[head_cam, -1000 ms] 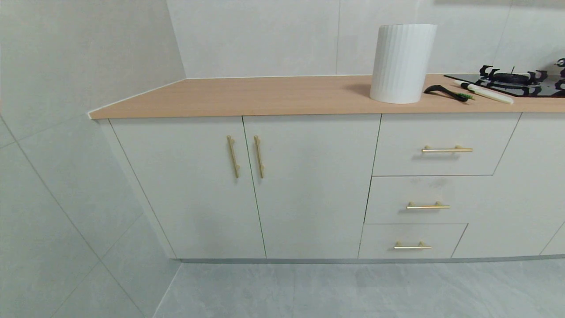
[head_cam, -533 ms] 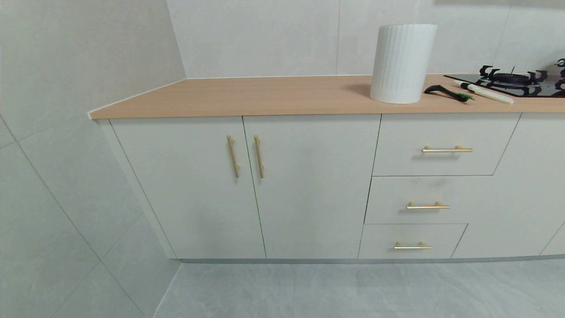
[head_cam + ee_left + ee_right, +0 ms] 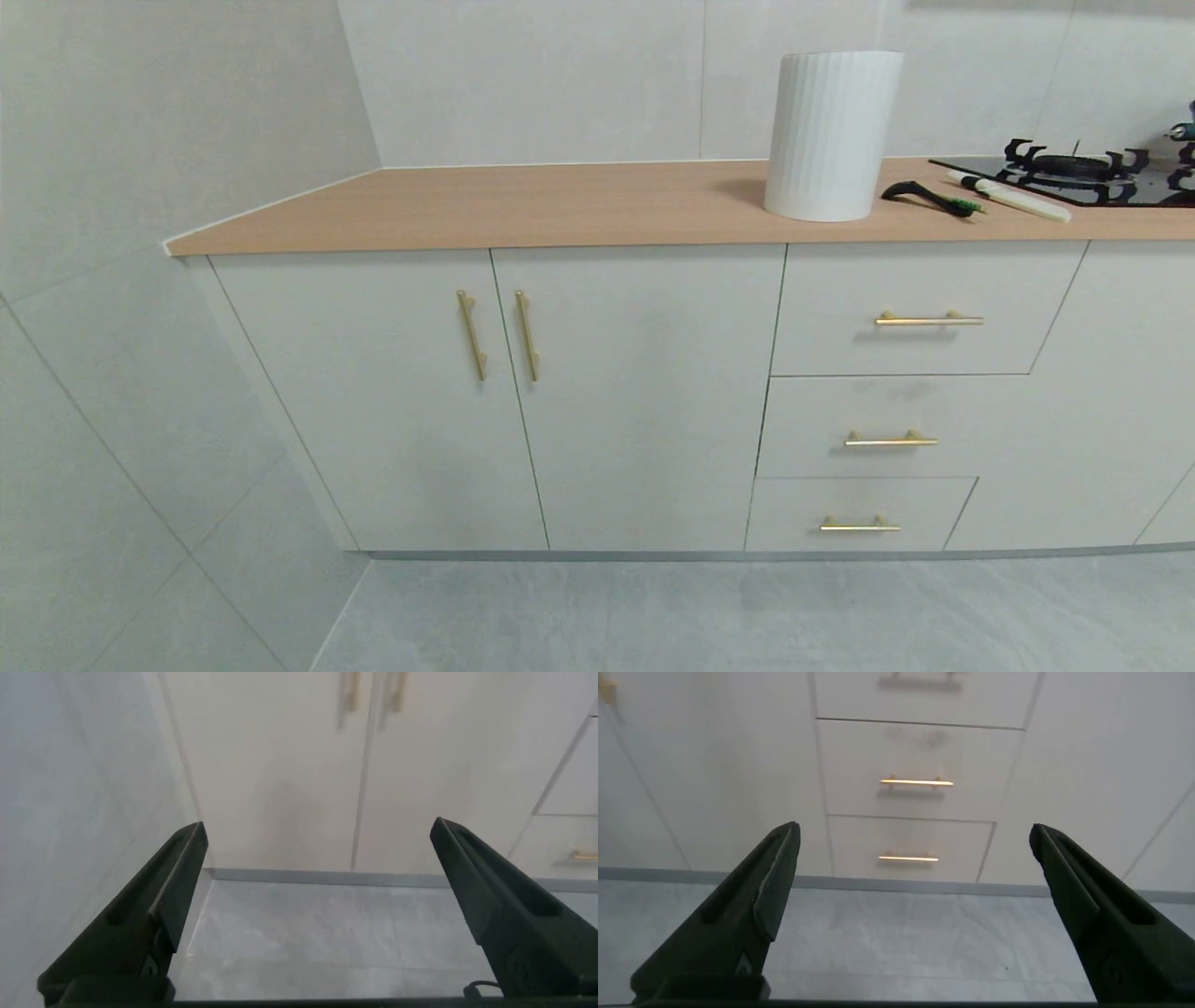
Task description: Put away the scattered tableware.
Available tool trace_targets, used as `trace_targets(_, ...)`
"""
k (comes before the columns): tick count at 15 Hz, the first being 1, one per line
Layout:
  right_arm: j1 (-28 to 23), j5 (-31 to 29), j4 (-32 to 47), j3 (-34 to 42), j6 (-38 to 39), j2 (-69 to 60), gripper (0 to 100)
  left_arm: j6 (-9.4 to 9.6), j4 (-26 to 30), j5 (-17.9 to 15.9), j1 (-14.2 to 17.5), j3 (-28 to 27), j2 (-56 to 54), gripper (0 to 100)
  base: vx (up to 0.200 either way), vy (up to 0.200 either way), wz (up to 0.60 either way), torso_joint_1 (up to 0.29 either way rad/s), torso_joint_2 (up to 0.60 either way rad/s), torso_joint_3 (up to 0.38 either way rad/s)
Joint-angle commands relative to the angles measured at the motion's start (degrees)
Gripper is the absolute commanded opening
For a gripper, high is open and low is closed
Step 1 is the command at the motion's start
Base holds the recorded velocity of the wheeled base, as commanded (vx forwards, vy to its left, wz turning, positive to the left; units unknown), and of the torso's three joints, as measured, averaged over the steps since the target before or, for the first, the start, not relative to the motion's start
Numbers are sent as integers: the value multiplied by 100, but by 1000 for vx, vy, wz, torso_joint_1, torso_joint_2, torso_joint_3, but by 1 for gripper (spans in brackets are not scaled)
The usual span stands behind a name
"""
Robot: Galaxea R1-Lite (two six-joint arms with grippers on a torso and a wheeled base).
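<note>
Up on the wooden countertop (image 3: 560, 201), toward its far right end: a tall white ribbed holder (image 3: 826, 135), upright. Just right of the holder, flat on the wood, a black utensil (image 3: 924, 196) with a curved handle. Right beside that, a white-handled utensil (image 3: 1018, 199), also flat, with its far end over the near edge of the black gas hob (image 3: 1074, 173). Something small and green at the meeting of the two utensils, too small to name.

Below the countertop on the left, a pair of pale cabinet doors (image 3: 644, 401), both shut, with two upright gold handles (image 3: 471, 333) side by side at the seam. To the right of the doors, a stack of three drawers (image 3: 887, 411), all shut, each with a level gold bar handle. Grey tiled floor (image 3: 747, 616) in front of the cabinets, and a grey tiled wall (image 3: 140, 280) at the left.

Left gripper (image 3: 316, 831): pointed at the foot of the cabinet doors and the floor before them, dark fingers spread wide, holding nothing. Right gripper (image 3: 913, 831): pointed at the middle and bottom drawers, fingers likewise spread wide, holding nothing. Both well apart from the tableware on the countertop.
</note>
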Motion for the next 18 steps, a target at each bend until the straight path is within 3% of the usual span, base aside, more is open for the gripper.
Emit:
trace_targets(1,-6,1,-4,0,-1,18,100,-1,0,4,-7,0,2,100,0,-200,0,-2,7,2)
trace_targets(5,-6,1,-4,0,-1,18,100,-1,0,4,-7,0,2,100,0,-200,0,1,10,1)
trace_targets(12,-6,1,-13,0,-1,18,100,-1,0,4,-7,0,2,100,0,0,0,0,0,0)
trace_targets(18,-6,1,-4,0,-1,18,100,-1,0,13,-7,0,2,100,200,0,0,2,2,4)
